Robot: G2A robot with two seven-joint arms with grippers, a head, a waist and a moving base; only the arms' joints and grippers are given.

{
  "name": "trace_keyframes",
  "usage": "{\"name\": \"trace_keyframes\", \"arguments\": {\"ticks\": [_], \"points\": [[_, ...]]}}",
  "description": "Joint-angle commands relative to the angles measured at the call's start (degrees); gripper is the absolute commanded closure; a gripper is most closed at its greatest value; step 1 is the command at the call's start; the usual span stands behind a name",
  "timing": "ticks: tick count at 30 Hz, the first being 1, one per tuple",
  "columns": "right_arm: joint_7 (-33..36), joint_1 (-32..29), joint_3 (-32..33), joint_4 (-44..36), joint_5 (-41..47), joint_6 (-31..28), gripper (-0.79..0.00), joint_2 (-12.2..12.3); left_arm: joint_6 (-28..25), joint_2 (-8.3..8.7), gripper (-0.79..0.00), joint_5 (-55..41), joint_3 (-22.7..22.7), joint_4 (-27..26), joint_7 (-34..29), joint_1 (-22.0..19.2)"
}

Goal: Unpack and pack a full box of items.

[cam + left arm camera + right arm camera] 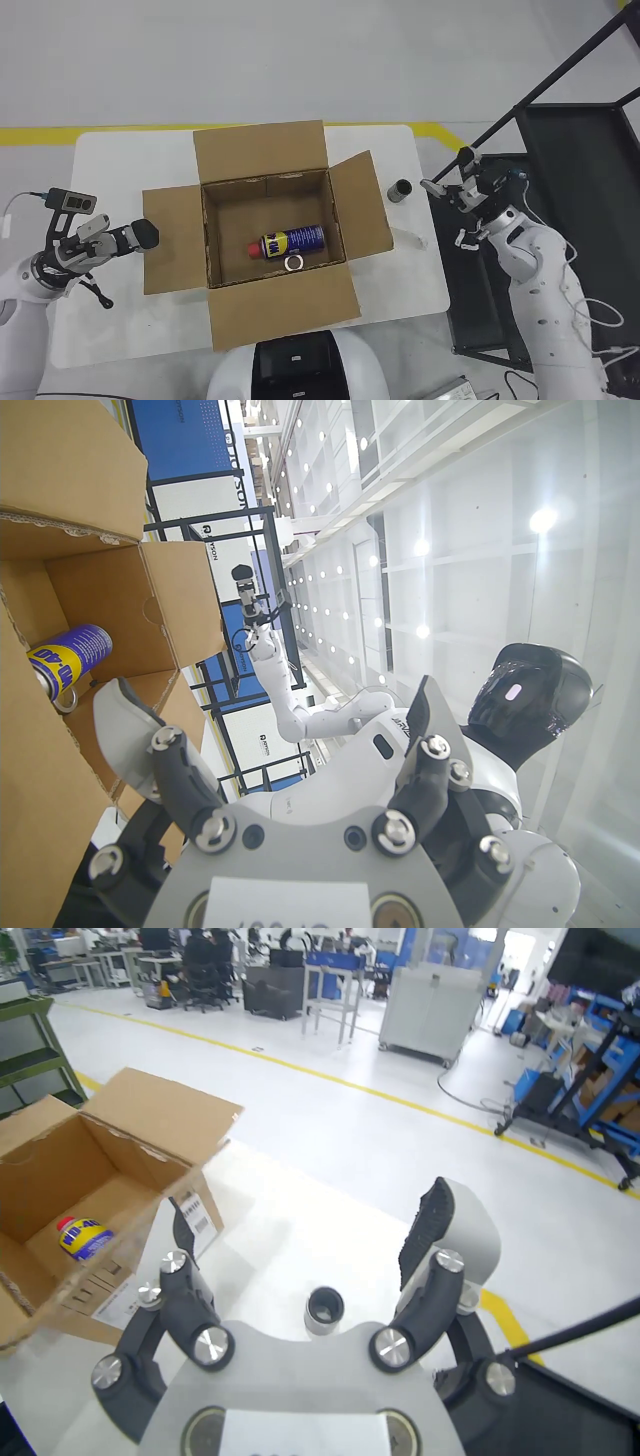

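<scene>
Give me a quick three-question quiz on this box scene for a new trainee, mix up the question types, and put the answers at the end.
1. True or false: the spray can lies on its side inside the cardboard box.
2. Multiple choice: the small cylinder stands A) inside the box, B) on the table beside the box, C) in an end effector.
3. Fill in: the left end effector and the right end effector are both ____ (open or shut).

Key: 1 true; 2 B; 3 open.
</scene>
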Motion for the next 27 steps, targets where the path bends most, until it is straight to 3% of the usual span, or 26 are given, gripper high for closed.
{"name": "trace_keyframes", "arguments": {"ticks": [1, 13, 27], "points": [[1.4, 1.7, -1.3, 3.8, -0.2, 0.8, -0.785, 0.0, 0.0, 0.00, -0.785, 0.0, 0.0, 0.0, 0.0, 0.0], [5.4, 13.2, -11.1, 23.7, -2.6, 3.3, -0.785, -1.0, 0.0, 0.00, -0.785, 0.0, 0.0, 0.0, 0.0, 0.0], [4.0, 24.0, -19.7, 41.6, -4.9, 6.2, -0.785, -2.7, 0.0, 0.00, -0.785, 0.0, 0.0, 0.0, 0.0, 0.0]]}}
